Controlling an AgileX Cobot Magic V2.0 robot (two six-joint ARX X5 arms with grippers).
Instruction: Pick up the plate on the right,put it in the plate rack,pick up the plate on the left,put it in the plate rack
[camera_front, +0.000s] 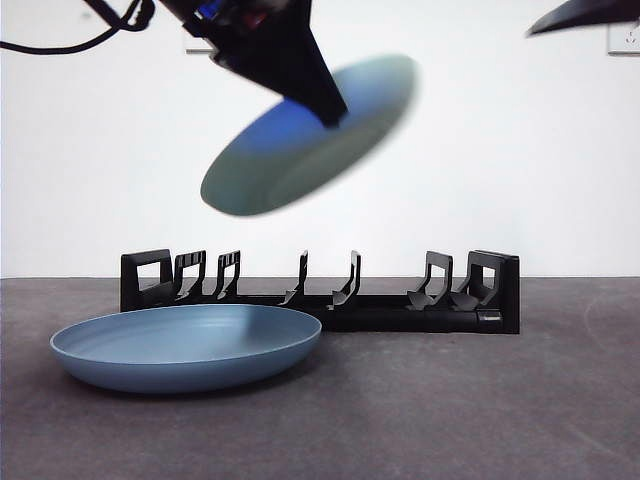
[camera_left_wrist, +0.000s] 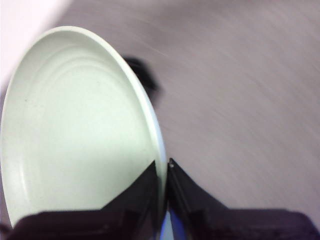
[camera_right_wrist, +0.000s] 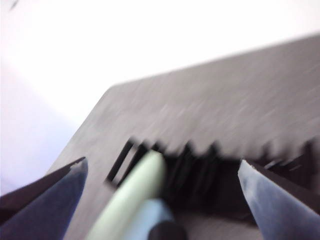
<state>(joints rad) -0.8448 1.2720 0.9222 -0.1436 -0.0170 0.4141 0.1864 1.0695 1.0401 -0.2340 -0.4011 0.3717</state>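
Front view: your left hand (camera_front: 335, 112) high above plate rack (camera_front: 320, 285), clenched on rim of tilted pale green plate (camera_front: 310, 135); blue plate (camera_front: 185, 345) lies on surface (camera_front: 480, 400) below hand, touching rack front
Left wrist view: hand (camera_left_wrist: 165, 167) pinches plate (camera_left_wrist: 75, 130) edge
Right wrist view: your right hand (camera_right_wrist: 162, 172) released, jaws wide, rack (camera_right_wrist: 200, 180) beyond it

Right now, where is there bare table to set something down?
Free: the dark table in front of the plate rack, beside the blue plate. Crowded: above the rack, where the left gripper carries the pale green plate.
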